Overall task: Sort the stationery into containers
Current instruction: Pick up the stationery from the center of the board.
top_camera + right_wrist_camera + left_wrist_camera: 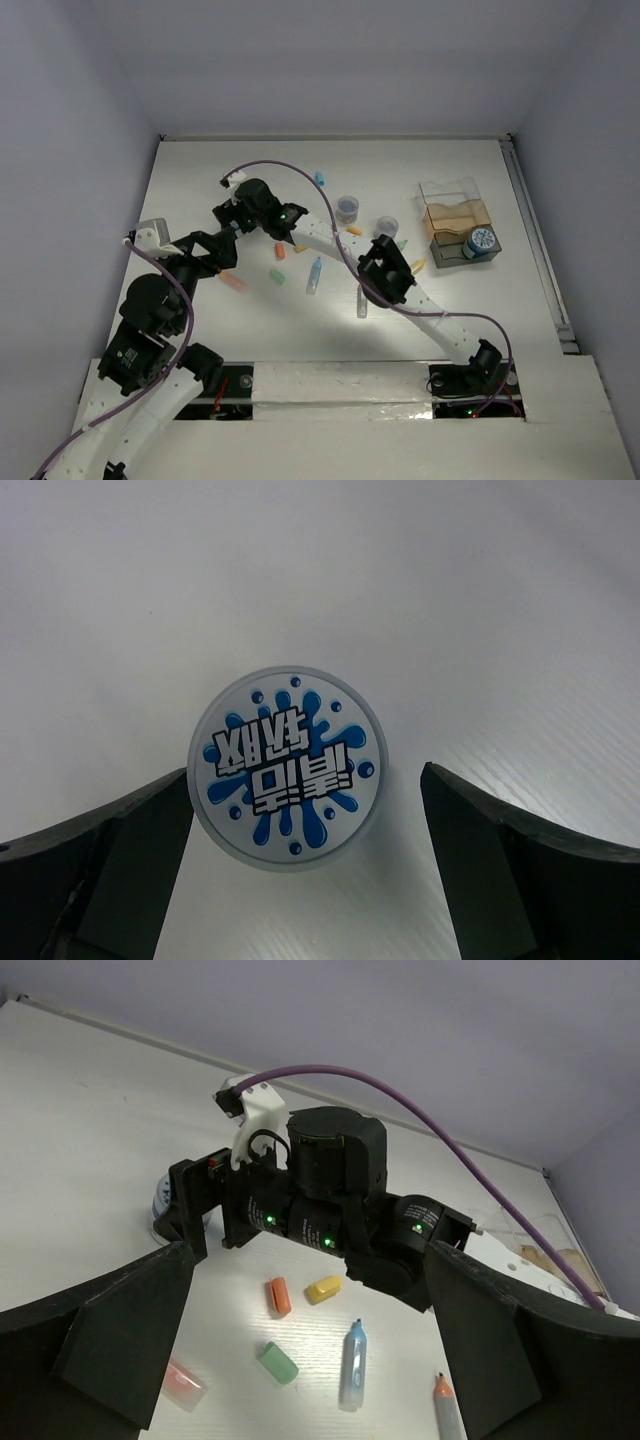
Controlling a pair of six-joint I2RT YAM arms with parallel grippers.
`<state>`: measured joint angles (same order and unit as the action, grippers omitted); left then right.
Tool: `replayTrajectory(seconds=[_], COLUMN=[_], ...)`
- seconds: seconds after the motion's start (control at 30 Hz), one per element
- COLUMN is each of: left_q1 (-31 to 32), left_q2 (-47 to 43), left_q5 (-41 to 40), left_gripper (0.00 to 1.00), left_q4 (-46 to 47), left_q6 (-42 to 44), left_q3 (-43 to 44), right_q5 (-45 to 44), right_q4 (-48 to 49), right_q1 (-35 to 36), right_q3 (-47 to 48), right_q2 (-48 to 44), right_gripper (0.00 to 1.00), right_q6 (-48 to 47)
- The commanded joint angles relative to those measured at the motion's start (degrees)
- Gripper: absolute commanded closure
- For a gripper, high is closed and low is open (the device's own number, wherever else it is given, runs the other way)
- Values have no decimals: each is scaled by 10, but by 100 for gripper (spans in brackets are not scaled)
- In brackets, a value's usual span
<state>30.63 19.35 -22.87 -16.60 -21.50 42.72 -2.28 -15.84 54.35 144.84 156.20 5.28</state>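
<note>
Lidded tub — round, blue-and-white splash label facing up — lies flat on the table between the fingers of the right gripper. Right gripper: jaws spread wider than the tub and not closed on it. A clear gap shows at one finger; the other sits just beside the tub's rim, and contact cannot be confirmed.

Left gripper: jaws wide apart, nothing held, pointed at the right arm's wrist. Beneath and just ahead of its fingers, loose items lie on the table — orange piece, yellow piece, green piece, pink piece, light blue pen.

Containers stand well apart from both grippers, beyond the right arm's elbow. A second tub sits in one compartment.
</note>
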Motion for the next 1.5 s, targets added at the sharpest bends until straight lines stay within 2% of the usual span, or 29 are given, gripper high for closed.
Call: replayTrajectory(seconds=[0.0,0.07,0.17,0.2,0.27,0.3,0.37,0.57,0.73,0.97,1.1,1.2,1.23,1.37,1.47], left_q1=[-3,-3,-3,-8,-8,-8,-8,-14,-14,-14,-14,-14,-14,-14,-14], left_q2=[14,16,20,22,24,24,23,21,31,63,89,109,117,126,130], left_q5=[17,24,31,31,33,33,33,30,38,49,49,42,43,52,65], left_gripper=[1,1,1,1,1,1,1,1,1,1,1,1,1,1,1], left_q4=[29,33,38,39,38,39,39,40,40,43,42,41,44,70,80], left_q6=[10,12,17,18,19,19,21,22,16,1,-36,-63,-74,-92,-96], left_q3=[-5,-5,-6,-6,-5,-5,-5,-4,24,121,179,236,263,303,322], right_q5=[9,10,10,10,4,2,-7,-23,-20,-26,-54,-91,-101,-143,-189], right_q4=[67,79,91,89,85,88,96,137,186,280,298,309,311,271,197], right_q1=[1,1,1,1,1,1,1,1,1,-10,-24,-47,-53,-113,-140], right_q3=[32,32,36,40,41,28,7,-43,-106,-292,-419,-562,-642,-810,-893], right_q2=[10,11,15,21,21,14,-1,-60,-138,-301,-404,-519,-553,-749,-838], right_gripper=[2,4,14,21,25,32,40,49,50,50,50,51,51,51,51], right_q6=[6,6,6,6,9,10,10,14,34,62,73,84,88,129,142])
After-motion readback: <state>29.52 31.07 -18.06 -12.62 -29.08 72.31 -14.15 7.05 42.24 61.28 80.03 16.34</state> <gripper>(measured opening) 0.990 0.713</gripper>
